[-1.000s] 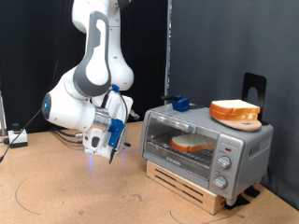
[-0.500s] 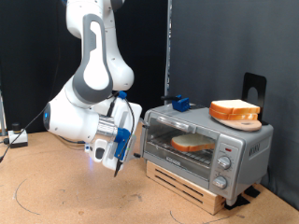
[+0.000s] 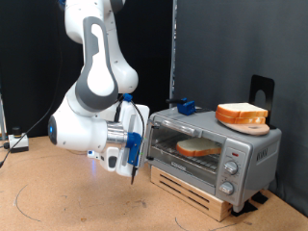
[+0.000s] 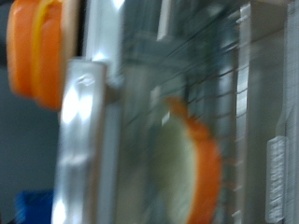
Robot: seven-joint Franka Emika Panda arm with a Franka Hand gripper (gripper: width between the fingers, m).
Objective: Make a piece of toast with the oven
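The silver oven (image 3: 214,152) stands on a wooden stand at the exterior view's right, with its glass door closed. A piece of toast (image 3: 197,148) lies inside on the rack, seen through the glass. Two more slices lie on a round wooden dish (image 3: 254,126) on the oven's top. My gripper (image 3: 132,162) hangs just off the oven's left front corner, fingers pointing down and towards the door. The wrist view is blurred and close: it shows the grey door handle (image 4: 89,140), the toast (image 4: 192,173) behind the glass and the upper slices (image 4: 35,51). No fingers show there.
A blue object (image 3: 184,106) sits on the oven's top at the back left. A column of knobs (image 3: 231,166) is on the oven's right front. A black stand (image 3: 260,91) rises behind the oven. Cables (image 3: 14,142) lie at the far left.
The arm has shifted a little to the exterior view's right, bringing the gripper from a little left of the oven to just beside its left front corner. The oven and slices have not moved.
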